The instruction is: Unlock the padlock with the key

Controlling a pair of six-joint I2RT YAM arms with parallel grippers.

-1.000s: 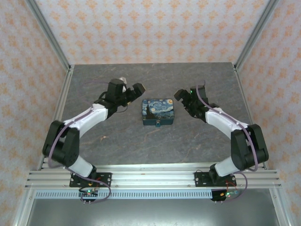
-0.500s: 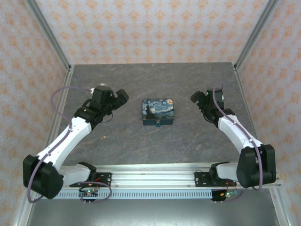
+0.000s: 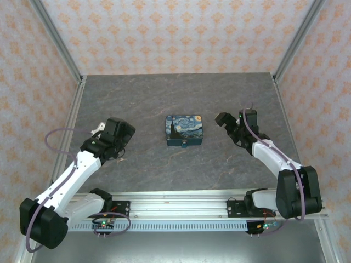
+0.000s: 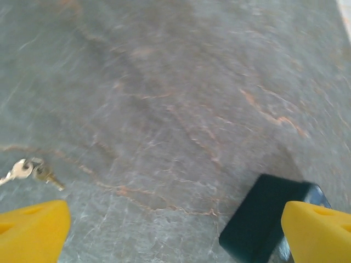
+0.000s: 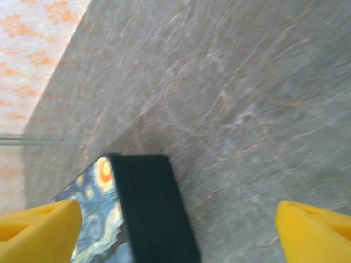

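Observation:
A dark tin box with a starry-night lid (image 3: 185,129) sits mid-table. The small padlock (image 3: 185,144) hangs at its near edge. The key (image 4: 33,171), a little bunch on a ring, lies on the stone surface left of the box, just ahead of my left yellow fingertip (image 4: 33,230). My left gripper (image 3: 119,138) hovers over the table left of the box, open and holding nothing (image 4: 175,233). To the right of the box my right gripper (image 3: 224,121) is open with nothing between its fingers (image 5: 175,230). The box's dark side wall (image 5: 151,208) shows near its left fingertip.
The grey stone tabletop (image 3: 164,93) is fenced by aluminium posts (image 3: 60,44) and patterned walls. An aluminium rail (image 3: 175,205) runs along the near edge at the arm bases.
My left arm has swung away from the box toward the near left, coming over the key. My right arm pulled out to the right, then edged back toward the box.

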